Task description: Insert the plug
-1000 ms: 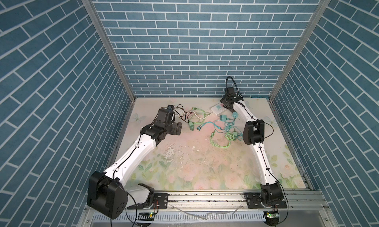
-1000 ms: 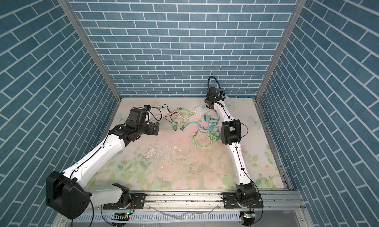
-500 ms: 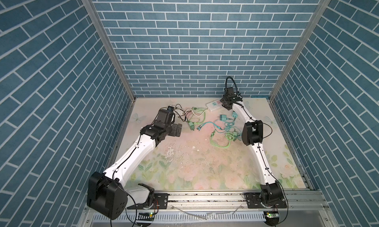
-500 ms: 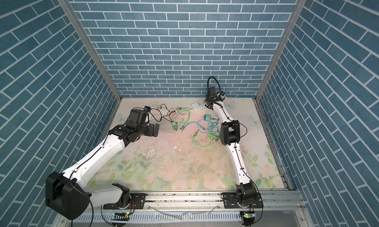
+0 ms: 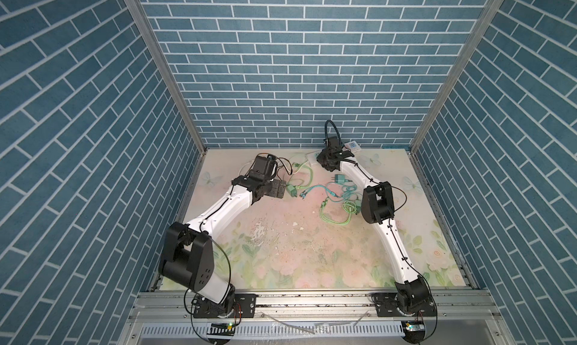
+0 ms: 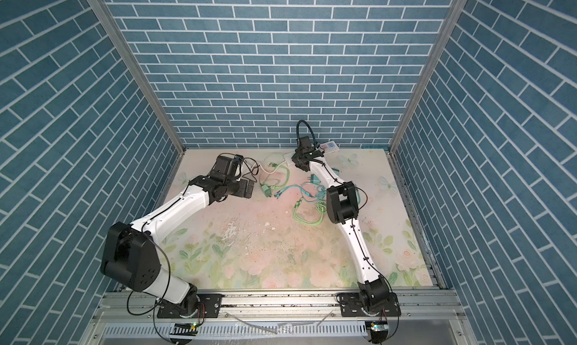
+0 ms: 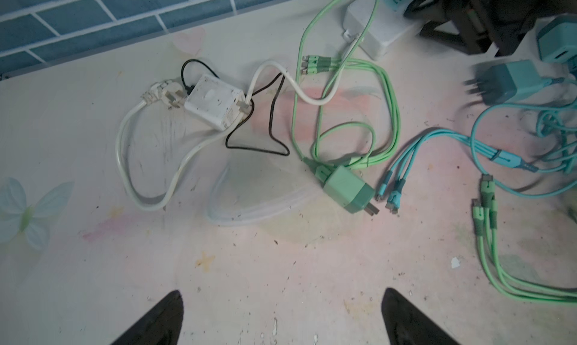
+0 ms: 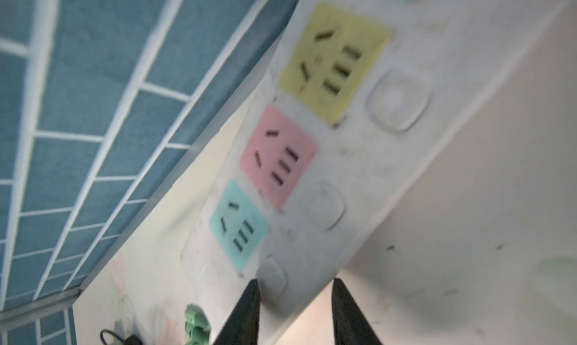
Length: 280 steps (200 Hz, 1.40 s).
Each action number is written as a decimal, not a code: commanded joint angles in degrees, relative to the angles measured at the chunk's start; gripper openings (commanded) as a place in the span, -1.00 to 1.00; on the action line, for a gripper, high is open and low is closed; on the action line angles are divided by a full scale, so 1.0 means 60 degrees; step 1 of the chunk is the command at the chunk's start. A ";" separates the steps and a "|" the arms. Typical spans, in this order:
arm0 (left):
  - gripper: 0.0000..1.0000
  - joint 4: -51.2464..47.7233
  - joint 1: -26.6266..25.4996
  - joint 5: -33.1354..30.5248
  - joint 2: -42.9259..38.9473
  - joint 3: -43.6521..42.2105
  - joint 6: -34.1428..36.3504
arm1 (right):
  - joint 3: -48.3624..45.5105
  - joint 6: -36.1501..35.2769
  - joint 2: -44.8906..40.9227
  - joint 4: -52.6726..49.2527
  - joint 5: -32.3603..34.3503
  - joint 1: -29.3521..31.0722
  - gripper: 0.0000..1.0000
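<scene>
A green plug (image 7: 349, 190) with a green cable lies on the floral mat, prongs bare, also seen in both top views (image 5: 292, 190) (image 6: 265, 190). My left gripper (image 7: 281, 293) hovers open just short of it, with nothing between its fingers (image 5: 278, 190). The white power strip (image 8: 368, 159) has yellow, pink and cyan sockets. It is tilted up near the back wall (image 5: 352, 146) (image 6: 329, 147). My right gripper (image 8: 295, 281) grips the strip's cyan-socket end, one finger on each side (image 5: 329, 154).
Teal plugs (image 7: 512, 81) and teal and green cables (image 5: 340, 200) lie tangled between the arms. A white adapter (image 7: 215, 103) with white and black cords sits at the back left. The blue brick wall (image 5: 296, 78) stands close behind the strip.
My right gripper has closed on the power strip. The strip has swung and shifted toward the back wall. The left arm has moved sideways and down.
</scene>
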 commanded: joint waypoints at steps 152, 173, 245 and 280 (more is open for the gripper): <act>0.40 -0.2659 -0.0114 -0.0167 0.6717 0.7758 -0.2302 | -0.5630 -0.2526 -0.3977 0.2123 -0.1744 -0.1043 -0.23; 0.23 -0.3125 -0.0104 -0.0403 0.7452 0.8805 -0.2523 | -0.6007 -0.2619 -0.4241 0.2305 -0.1915 -0.1199 -0.23; 0.04 -0.3921 -0.0099 -0.0347 0.8944 1.0567 -0.3021 | -0.7557 -0.2740 -0.5369 0.2943 -0.2134 -0.1632 -0.23; -0.07 -0.3761 -0.0072 -0.0425 0.9096 1.0527 -0.3054 | -0.7732 -0.2754 -0.5490 0.2986 -0.2221 -0.1679 -0.23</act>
